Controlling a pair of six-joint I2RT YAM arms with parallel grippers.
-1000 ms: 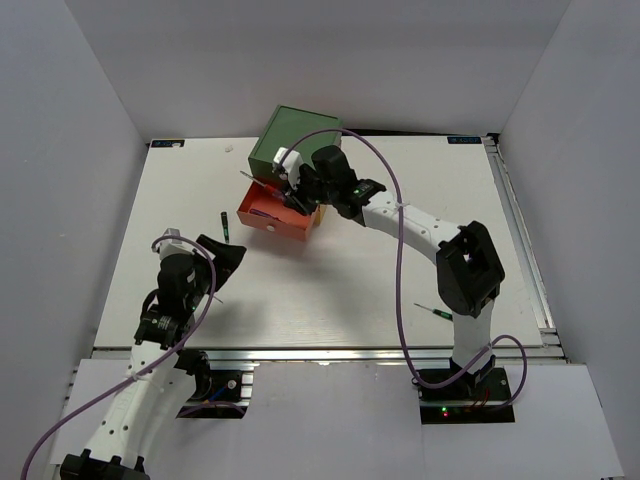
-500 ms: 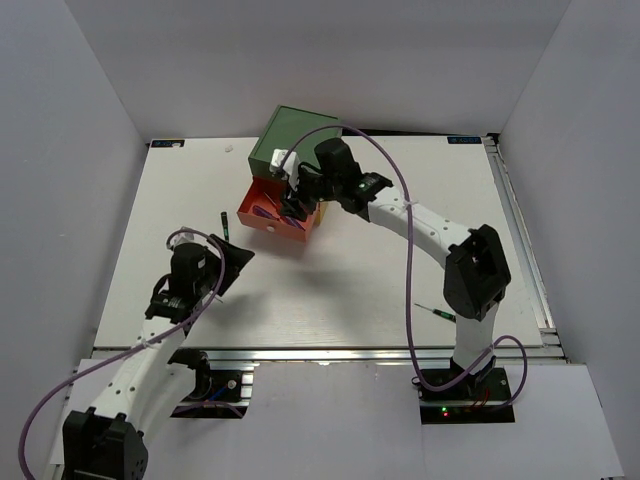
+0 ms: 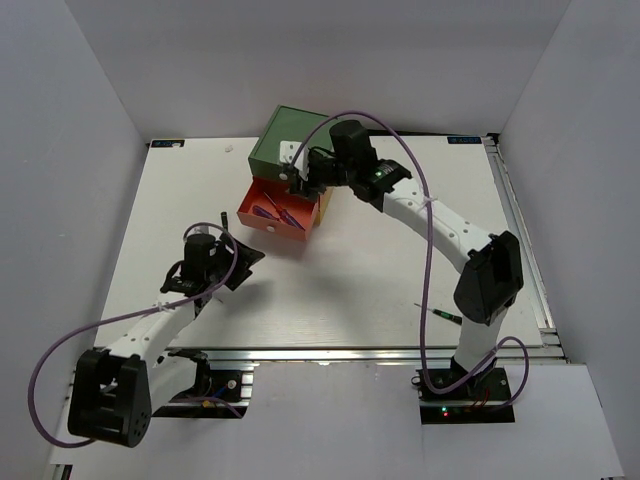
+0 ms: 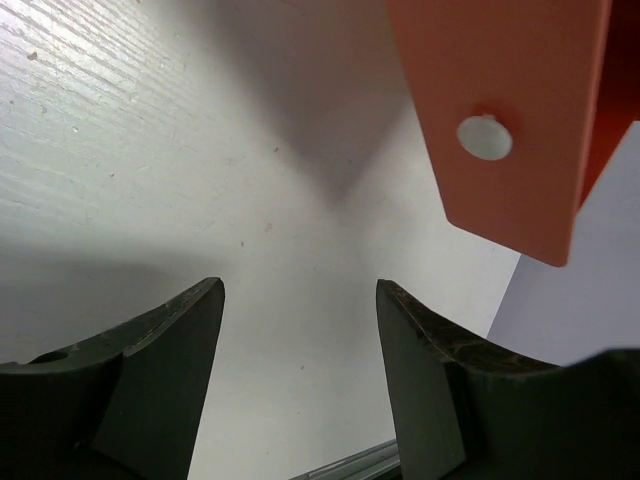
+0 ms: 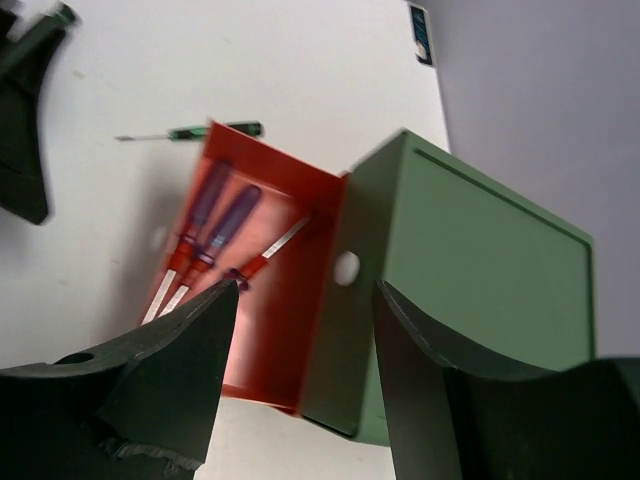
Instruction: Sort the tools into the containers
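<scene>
Left end effector (image 4: 300, 290) and right end effector (image 5: 308, 285) both wide, empty; your left could bump orange drawer (image 4: 500, 120), spilling screwdrivers (image 5: 215, 225).

No readable text, label, number or sign anywhere.

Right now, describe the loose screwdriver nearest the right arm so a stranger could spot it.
On the white table, go to the right arm. Just left of its dark elbow lies a thin dark screwdriver, alone on bare tabletop. The other loose one lies far off, beside the orange drawer.
</scene>
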